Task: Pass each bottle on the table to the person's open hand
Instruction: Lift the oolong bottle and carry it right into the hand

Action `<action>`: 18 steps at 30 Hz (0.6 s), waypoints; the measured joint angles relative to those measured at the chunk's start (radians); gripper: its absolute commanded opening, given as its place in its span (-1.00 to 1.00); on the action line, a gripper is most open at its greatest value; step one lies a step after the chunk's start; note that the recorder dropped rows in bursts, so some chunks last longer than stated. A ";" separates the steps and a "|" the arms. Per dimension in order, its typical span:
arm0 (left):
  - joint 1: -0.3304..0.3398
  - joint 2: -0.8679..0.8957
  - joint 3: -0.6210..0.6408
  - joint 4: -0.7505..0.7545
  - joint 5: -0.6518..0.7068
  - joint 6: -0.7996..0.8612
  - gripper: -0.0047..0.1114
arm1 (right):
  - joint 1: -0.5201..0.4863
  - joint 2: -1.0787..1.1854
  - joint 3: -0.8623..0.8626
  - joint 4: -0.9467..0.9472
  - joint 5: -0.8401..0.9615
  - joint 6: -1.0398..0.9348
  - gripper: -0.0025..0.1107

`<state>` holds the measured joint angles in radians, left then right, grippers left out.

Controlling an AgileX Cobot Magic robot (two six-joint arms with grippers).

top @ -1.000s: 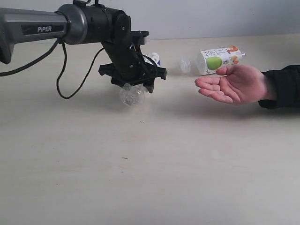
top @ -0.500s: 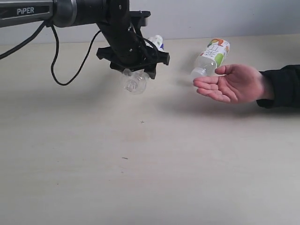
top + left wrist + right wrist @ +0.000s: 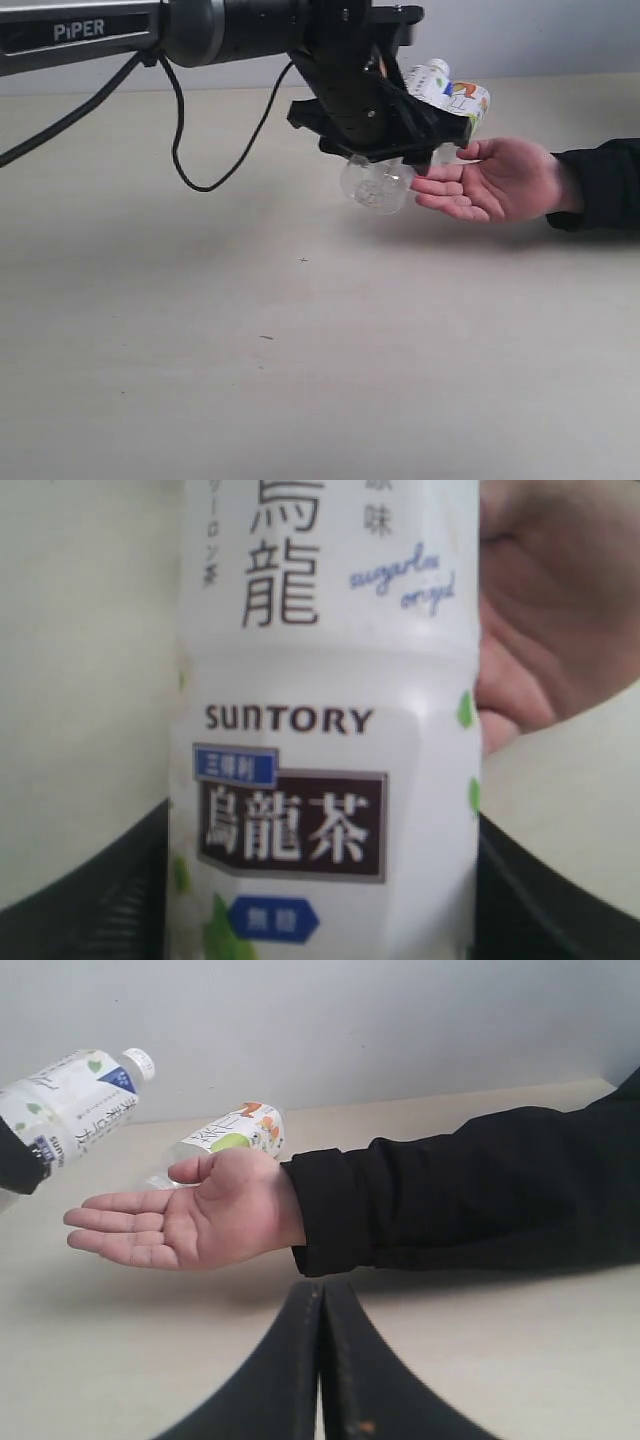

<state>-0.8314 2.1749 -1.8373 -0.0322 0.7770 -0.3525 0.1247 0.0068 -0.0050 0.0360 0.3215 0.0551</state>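
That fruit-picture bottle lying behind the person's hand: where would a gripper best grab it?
Probably the fruit-picture bottle at its labelled middle, from above, jaws straddling its width. It lies on its side on the table, body exposed on top; the person's hand crowds one side.

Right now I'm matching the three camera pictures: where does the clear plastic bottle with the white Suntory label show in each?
Exterior view: the clear plastic bottle with the white Suntory label hangs tilted in the left claw, upper middle, beside the person's open hand.
Left wrist view: it fills the middle.
Right wrist view: at the frame's edge, past the fingertips.
Shared landmark: that hand, in all three.
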 measured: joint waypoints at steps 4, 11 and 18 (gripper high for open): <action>-0.039 0.000 0.000 -0.002 -0.037 -0.077 -0.92 | 0.000 0.000 0.000 0.000 0.000 0.000 -0.96; -0.067 -0.015 0.000 -0.002 -0.053 -0.157 -0.92 | 0.000 0.000 0.000 0.000 0.000 0.000 -0.96; -0.074 -0.018 0.000 -0.095 -0.159 -0.265 -0.92 | 0.000 0.000 0.000 0.000 0.000 0.000 -0.96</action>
<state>-0.9057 2.1566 -1.8373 -0.1271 0.6180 -0.6177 0.1247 0.0068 -0.0050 0.0360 0.3215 0.0551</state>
